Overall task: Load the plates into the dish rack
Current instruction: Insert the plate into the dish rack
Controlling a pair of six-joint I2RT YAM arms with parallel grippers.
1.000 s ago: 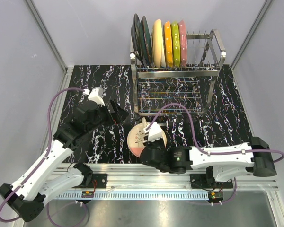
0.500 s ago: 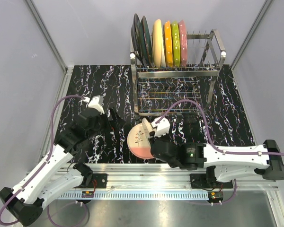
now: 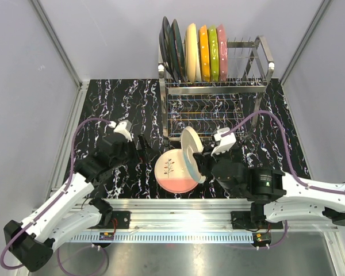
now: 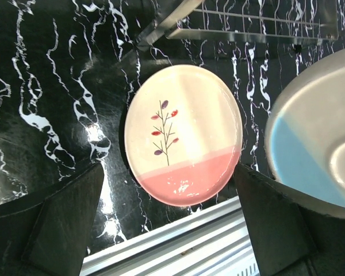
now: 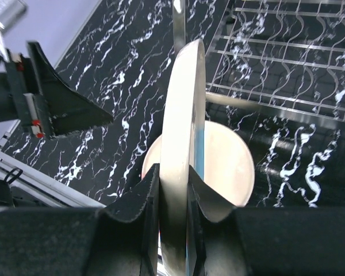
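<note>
The right end effector (image 5: 173,183) pinches the rim of a blue-and-cream plate (image 3: 191,154), held on edge above the surface (image 3: 121,103) at lower centre of the overhead view. The left end effector (image 4: 168,172) hangs spread wide over a sprig plate (image 4: 184,132) lying flat there. Seven plates (image 3: 198,52) stand in the dish rack (image 3: 259,66), upper centre; by my reckoning these two are yet to load. The dark plates overlap, so that count is unsure; the left wrist view crops the held plate.

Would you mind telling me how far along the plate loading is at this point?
Done: seven plates stand in the dish rack. In hand: the right gripper is shut on a blue-and-cream plate, lifted on edge. Left: one sprig plate lies flat on the table, with the open left gripper near it.
</note>
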